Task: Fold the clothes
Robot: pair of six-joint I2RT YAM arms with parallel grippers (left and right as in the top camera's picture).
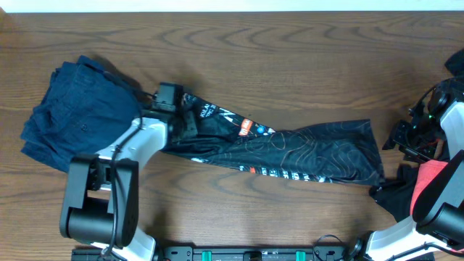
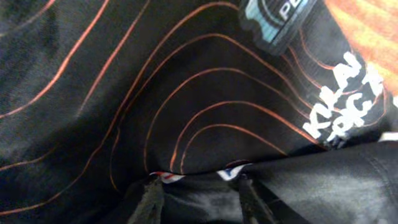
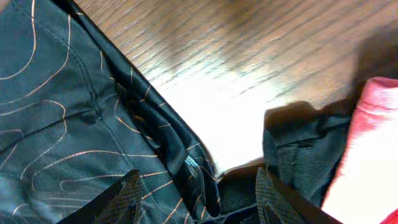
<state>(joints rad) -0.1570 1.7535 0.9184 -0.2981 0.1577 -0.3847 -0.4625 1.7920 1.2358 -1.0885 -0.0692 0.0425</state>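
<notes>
Lying on table: a black jersey (image 1: 304, 156) with thin orange contour lines, pulled out long across the wooden table (image 1: 290, 51). It runs from upper left down to lower right, and its right end fans out flat.
Jersey markings: an orange patch (image 1: 245, 127) sits about a third of the way along from the left end. White print runs along the lower edge, too small to read from overhead.
Left fingers (image 2: 199, 186): down on the jersey's left end. The two tips stand part-way apart against a fold of the jersey, with dark cloth filling the gap. I cannot tell whether they pinch that cloth.
Left wrist view: the jersey fills the frame, with a teal badge (image 2: 273, 22) at the top and white lettering (image 2: 342, 102) at the right, cut off by a fold.
Navy garment (image 1: 69, 119): a crumpled heap at the table's left, reaching the jersey's left end beside the left arm.
Right fingers (image 3: 199, 196): part-way apart, with nothing gripped between them. The jersey's right hem shows by one finger, and bare table and dark cloth show by the other.
Right arm: at the table's far right edge, near the jersey's right end.
Dark garment (image 3: 305, 152): bunched at the lower right, just beside the jersey's right corner.
Coral garment (image 3: 370, 137): lies against the dark garment, at the right edge of the table.
</notes>
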